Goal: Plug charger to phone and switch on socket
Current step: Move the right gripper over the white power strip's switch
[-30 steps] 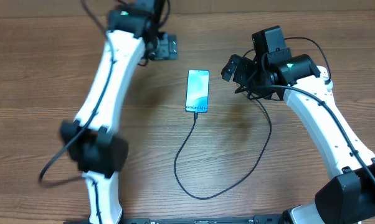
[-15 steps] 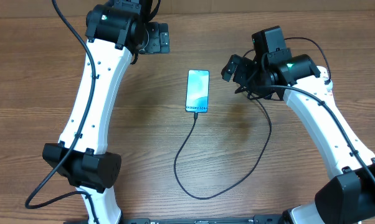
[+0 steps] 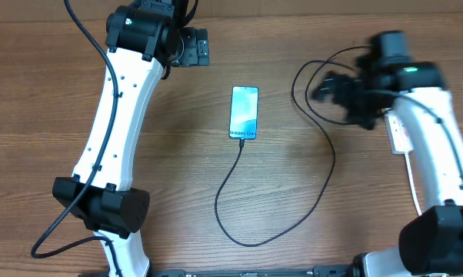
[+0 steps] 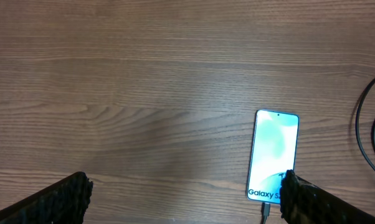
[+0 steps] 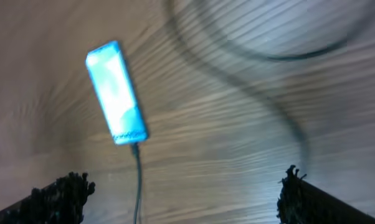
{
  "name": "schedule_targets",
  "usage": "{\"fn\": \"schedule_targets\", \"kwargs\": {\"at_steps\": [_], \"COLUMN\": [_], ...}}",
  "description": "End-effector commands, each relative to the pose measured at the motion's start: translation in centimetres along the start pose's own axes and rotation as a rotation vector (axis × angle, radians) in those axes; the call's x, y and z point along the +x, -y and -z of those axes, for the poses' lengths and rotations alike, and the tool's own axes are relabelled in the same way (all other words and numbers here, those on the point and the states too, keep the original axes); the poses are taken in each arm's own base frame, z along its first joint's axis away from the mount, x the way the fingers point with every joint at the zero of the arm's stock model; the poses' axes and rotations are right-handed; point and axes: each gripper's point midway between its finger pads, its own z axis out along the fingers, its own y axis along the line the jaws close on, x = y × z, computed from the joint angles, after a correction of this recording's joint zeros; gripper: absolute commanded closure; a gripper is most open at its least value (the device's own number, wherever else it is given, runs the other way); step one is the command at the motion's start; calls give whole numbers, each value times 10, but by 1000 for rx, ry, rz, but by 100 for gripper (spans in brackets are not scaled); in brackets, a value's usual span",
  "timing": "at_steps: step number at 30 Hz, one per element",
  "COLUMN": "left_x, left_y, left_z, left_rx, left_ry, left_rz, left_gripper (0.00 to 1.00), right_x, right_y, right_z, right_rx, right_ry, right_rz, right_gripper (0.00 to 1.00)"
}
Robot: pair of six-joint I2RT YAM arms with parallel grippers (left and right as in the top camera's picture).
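The phone (image 3: 244,112) lies face up mid-table, its blue screen lit. The charger (image 3: 326,181), a thin black cable, is plugged into the phone's near short edge, loops toward the front and runs up to the right arm. Its plug end is hidden. The socket (image 3: 401,135), a white strip with red marks, shows partly beside the right arm. My left gripper (image 3: 193,48) is open and empty at the back, a little left of the phone. My right gripper (image 3: 326,86) is blurred, open and empty, right of the phone. The wrist views show the phone (image 4: 273,155) (image 5: 116,93) and the cable (image 5: 137,180).
The wooden table (image 3: 178,185) carries nothing else. The cable forms a loop (image 3: 301,77) at the far right next to the right gripper. The left arm's white links (image 3: 112,131) stretch across the left side.
The right arm has swung right and away from the phone, uncovering the white socket. The left arm rose to its present pose a second ago and has held still since.
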Motion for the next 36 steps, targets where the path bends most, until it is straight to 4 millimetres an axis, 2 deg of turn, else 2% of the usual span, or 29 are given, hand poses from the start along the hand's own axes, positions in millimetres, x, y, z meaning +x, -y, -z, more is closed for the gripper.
{"fn": "schedule_targets", "kwargs": {"at_steps": [1,5,8,11,13,14,18,24,31,36], "left_x": [0,0,0,0,0,0,0,0,0,0], "left_y": [-3,-3,-3,-3,-3,-3,-3,-3,-3,-3], "left_z": [-2,-2,-2,-2,-2,-2,-2,-2,-2,-2], "left_rx": [-21,-21,-21,-21,-21,-21,-21,-21,-21,-21], "left_ry": [1,1,1,1,1,1,1,1,1,1], "left_rz": [-24,-24,-24,-24,-24,-24,-24,-24,-24,-24], "left_gripper": [0,0,0,0,0,0,0,0,0,0], "right_x": [-34,-56,-62,-67,-73,-75,-87,-102,-108,-117], "right_y": [22,79,115,154,180,186,201,210,207,208], "right_z": [49,81,92,91,81,77,51,18,2,0], "right_rx": [-52,-32,-70,-102,-100,-99,-100,-98,-99,-94], "right_ry": [105,175,180,141,99,89,56,41,37,70], "right_rz": [-2,-74,-117,-189,-212,-212,-172,-134,-53,-33], "right_gripper": [0,0,0,0,0,0,0,0,0,0]}}
